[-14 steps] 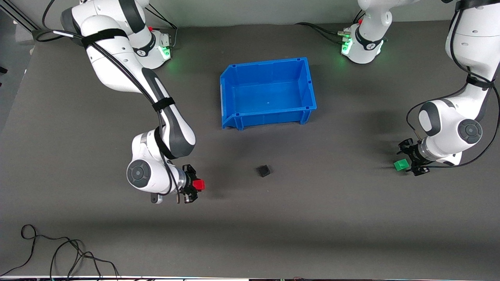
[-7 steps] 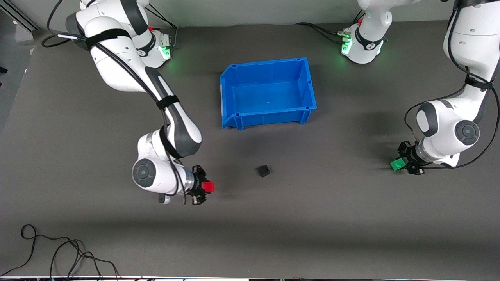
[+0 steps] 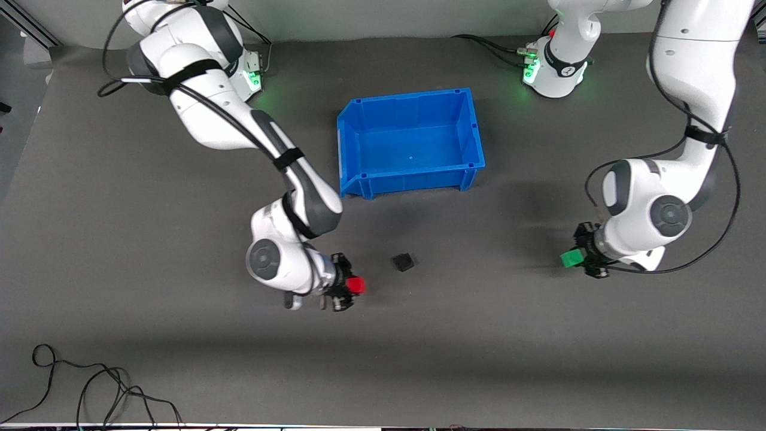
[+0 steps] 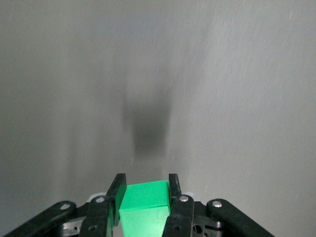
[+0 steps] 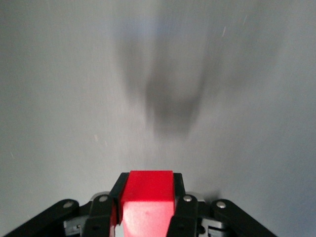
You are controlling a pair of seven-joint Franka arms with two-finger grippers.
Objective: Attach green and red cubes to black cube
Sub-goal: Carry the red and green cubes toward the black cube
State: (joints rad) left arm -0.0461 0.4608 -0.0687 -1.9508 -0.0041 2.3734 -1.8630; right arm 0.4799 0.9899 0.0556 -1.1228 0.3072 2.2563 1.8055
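The black cube (image 3: 404,262) sits on the grey mat, nearer to the front camera than the blue bin. My right gripper (image 3: 353,286) is shut on the red cube (image 3: 357,285), held low over the mat beside the black cube toward the right arm's end. The red cube (image 5: 146,197) fills the jaws in the right wrist view. My left gripper (image 3: 575,258) is shut on the green cube (image 3: 571,258), low over the mat toward the left arm's end. The green cube (image 4: 144,203) shows between the fingers in the left wrist view.
An empty blue bin (image 3: 359,179) stands in the middle of the table, farther from the front camera than the black cube. A black cable (image 3: 90,389) lies at the table's near edge toward the right arm's end.
Both arms have moved toward the black cube: the right gripper with the red cube and the left gripper with the green cube. The black cube has not moved.
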